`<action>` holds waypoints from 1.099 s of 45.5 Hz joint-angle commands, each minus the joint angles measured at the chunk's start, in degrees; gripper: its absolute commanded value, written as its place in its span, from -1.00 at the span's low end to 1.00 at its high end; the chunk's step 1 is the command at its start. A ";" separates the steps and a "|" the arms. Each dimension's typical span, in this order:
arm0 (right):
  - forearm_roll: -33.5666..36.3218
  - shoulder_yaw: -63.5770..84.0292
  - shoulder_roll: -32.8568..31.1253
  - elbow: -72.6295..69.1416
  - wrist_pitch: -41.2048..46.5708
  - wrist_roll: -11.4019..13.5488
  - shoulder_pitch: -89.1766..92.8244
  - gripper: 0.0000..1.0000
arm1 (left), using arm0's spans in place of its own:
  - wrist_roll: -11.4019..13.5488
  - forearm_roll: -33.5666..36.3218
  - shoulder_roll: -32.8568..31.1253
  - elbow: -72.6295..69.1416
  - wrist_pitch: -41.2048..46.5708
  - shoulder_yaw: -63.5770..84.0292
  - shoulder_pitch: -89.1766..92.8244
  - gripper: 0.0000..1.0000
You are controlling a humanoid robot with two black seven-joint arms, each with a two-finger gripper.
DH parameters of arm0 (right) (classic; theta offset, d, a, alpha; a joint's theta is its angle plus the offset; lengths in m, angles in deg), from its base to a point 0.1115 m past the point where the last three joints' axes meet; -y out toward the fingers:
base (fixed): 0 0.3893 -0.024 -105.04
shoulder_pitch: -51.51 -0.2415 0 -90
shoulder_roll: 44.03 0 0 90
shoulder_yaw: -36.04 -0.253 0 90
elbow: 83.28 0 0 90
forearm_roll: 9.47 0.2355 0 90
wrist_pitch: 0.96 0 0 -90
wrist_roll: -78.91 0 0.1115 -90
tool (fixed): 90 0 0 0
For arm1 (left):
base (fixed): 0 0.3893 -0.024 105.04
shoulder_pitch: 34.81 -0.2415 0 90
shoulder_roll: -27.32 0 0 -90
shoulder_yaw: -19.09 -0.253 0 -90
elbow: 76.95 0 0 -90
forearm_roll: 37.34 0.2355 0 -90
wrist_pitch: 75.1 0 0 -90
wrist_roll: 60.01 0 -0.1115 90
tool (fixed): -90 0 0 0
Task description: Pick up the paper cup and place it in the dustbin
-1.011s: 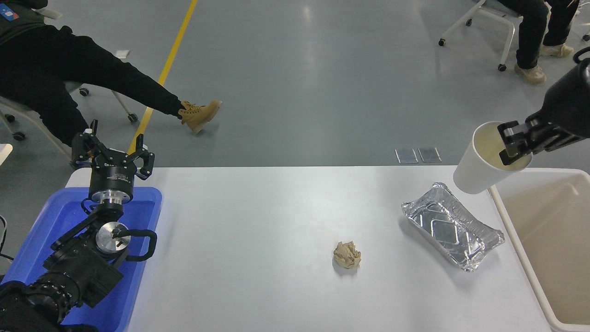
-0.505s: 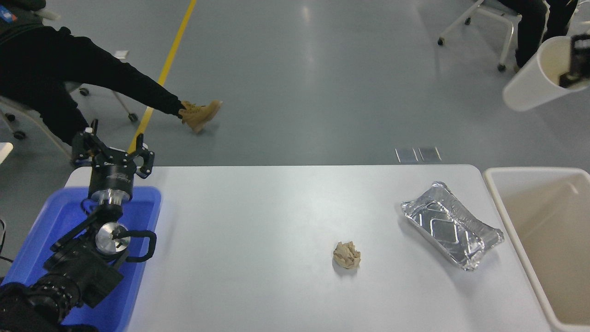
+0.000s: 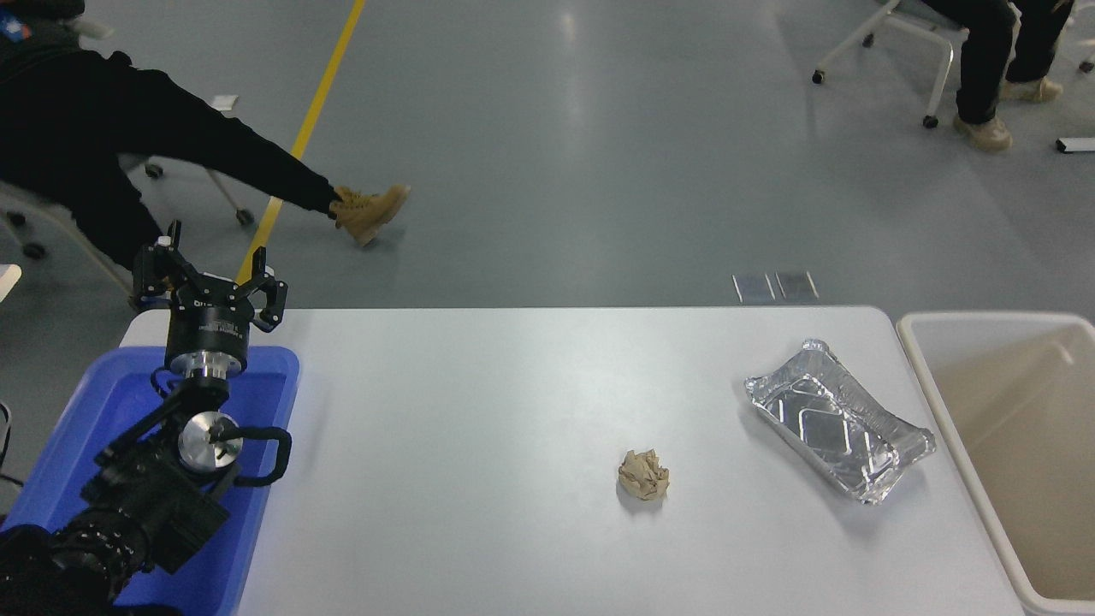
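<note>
The paper cup is out of view, and so are my right arm and its gripper. The dustbin (image 3: 932, 385), a large beige bin with a thick pale rim, stands at the table's right end; the part of its inside that shows holds nothing. My left gripper (image 3: 208, 278) is parked over the far end of a blue tray at the lower left, its fingers spread open and holding nothing.
A shiny foil tray (image 3: 838, 430) lies on the table just left of the dustbin. A crumpled brown paper ball (image 3: 643, 473) sits near the table's middle. The blue tray (image 3: 257, 530) fills the left end. People sit on chairs beyond the table, one with a leg stretched out.
My right gripper, shut on the paper cup, moved from beside the dustbin's far left corner away and to the right, then left the picture with the cup.
</note>
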 commanded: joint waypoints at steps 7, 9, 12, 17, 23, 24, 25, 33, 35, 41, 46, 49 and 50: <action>2.12 -22.30 12.18 6.13 -23.06 2.74 20.05 -1.00 | 0.00 -0.01 -0.06 -0.01 0.01 0.00 0.04 0.98; 2.56 -23.18 13.24 6.13 -24.47 3.00 21.11 -1.00 | 0.00 -0.01 0.03 -0.01 0.01 0.00 0.04 0.98; 3.70 -24.15 15.00 6.13 -25.88 3.27 22.34 -1.00 | 0.00 -0.01 -0.06 -0.01 0.01 0.00 0.04 0.98; 5.55 -24.77 17.20 6.13 -27.90 3.27 24.10 -1.00 | 0.00 -0.01 -0.06 -0.01 0.01 0.00 0.04 0.98; 7.57 -24.86 19.04 6.04 -29.40 3.36 26.03 -1.00 | 0.00 -0.01 -0.06 -0.01 0.01 0.00 0.04 0.98; 8.01 -24.94 19.31 6.04 -29.57 3.27 26.29 -1.00 | 0.00 -0.01 -0.06 -0.01 0.01 0.00 0.04 0.98; 8.27 -24.94 19.66 6.04 -29.66 3.36 26.64 -1.00 | 0.00 -0.01 -0.06 -0.01 0.01 0.00 -0.05 0.98; 10.21 -24.94 20.19 5.95 -29.93 3.36 28.75 -1.00 | 0.00 -0.01 -0.06 -0.01 0.01 0.00 0.04 0.98; 10.73 -25.03 20.45 5.86 -29.93 3.36 29.19 -1.00 | 0.00 -0.01 0.03 -0.01 0.01 0.00 -0.05 0.98; 11.88 -25.03 20.98 5.86 -29.84 3.27 30.34 -1.00 | 0.00 -0.01 0.03 -0.01 0.01 0.00 0.04 0.98; 11.97 -25.47 21.50 5.77 -29.84 3.27 30.43 -0.95 | 0.00 -0.01 0.03 -0.01 0.01 0.00 -0.05 0.98; 11.97 -26.70 22.03 5.78 -29.84 3.18 30.43 -0.30 | 0.00 -0.09 0.03 -0.01 0.01 0.00 -0.05 0.98; 11.97 -27.14 22.12 5.77 -29.84 3.18 30.43 0.04 | 0.00 -0.01 -0.06 -0.01 0.01 0.00 -0.05 0.98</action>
